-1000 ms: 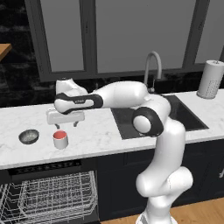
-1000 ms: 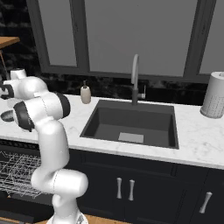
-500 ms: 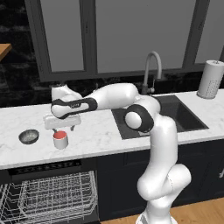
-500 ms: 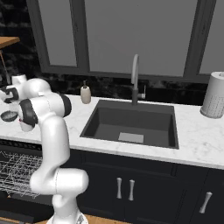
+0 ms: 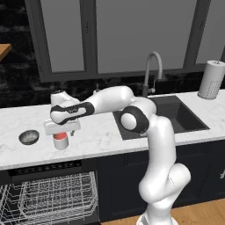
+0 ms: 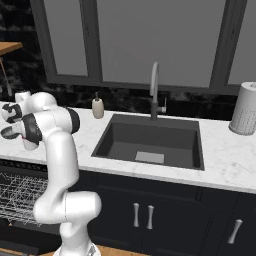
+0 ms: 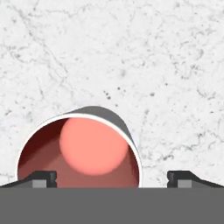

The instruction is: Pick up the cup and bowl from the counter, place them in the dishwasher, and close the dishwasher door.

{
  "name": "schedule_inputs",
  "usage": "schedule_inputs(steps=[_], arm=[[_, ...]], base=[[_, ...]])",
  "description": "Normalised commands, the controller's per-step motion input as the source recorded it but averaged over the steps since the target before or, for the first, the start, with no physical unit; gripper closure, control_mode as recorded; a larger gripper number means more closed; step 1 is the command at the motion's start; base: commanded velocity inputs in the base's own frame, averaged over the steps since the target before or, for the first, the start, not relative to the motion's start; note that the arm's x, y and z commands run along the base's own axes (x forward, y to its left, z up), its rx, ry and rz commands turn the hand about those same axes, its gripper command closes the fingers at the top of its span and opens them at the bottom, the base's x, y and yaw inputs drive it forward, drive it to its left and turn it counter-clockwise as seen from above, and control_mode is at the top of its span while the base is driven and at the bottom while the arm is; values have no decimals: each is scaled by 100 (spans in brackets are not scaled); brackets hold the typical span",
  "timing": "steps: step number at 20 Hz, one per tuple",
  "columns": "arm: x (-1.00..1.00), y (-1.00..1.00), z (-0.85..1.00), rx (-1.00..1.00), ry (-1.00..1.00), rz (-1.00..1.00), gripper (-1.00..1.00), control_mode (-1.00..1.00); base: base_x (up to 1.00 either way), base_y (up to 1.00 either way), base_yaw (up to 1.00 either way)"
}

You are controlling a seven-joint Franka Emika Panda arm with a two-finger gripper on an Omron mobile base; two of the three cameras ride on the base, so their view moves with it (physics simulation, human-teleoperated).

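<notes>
1. The cup point(image 5: 60, 141) stood upright on the counter point(image 5: 101, 138), a small white cylinder with a red top, near the front edge and above the dishwasher point(image 5: 48, 193).
2. From the hand view the cup point(image 7: 81, 151) showed a thin white rim, a deep red inner wall and a paler pink round floor; its grey outer side was visible behind the rim.
3. The gripper point(image 5: 61, 132) hung directly over the cup, its jaws spread wide apart and clasping nothing.
4. In the hand view the two dark fingertips point(image 7: 41, 178) stood wide apart; the left one lay over the cup's left rim, while the right one was clear of the cup over bare marble, so the cup sat off-centre toward the left tip.
5. The bowl point(image 5: 29, 137) rested on the counter just left of the cup, apart from it: shallow, round, grey metallic, with a speckled inside.
6. The dishwasher was open beneath the counter, its silvery wire rack point(image 5: 55, 197) pulled out under a black control strip point(image 5: 46, 168).
</notes>
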Motion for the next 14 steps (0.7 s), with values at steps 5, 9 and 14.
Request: schedule_inputs(steps=[5, 9, 14], arm=[[-8, -21, -23, 2, 0, 0, -100, -100], [0, -14, -35, 0, 0, 0, -100, -100], [0, 0, -7, 1, 0, 0, -100, -100]], base=[[0, 0, 0], [0, 0, 0], [0, 0, 0]])
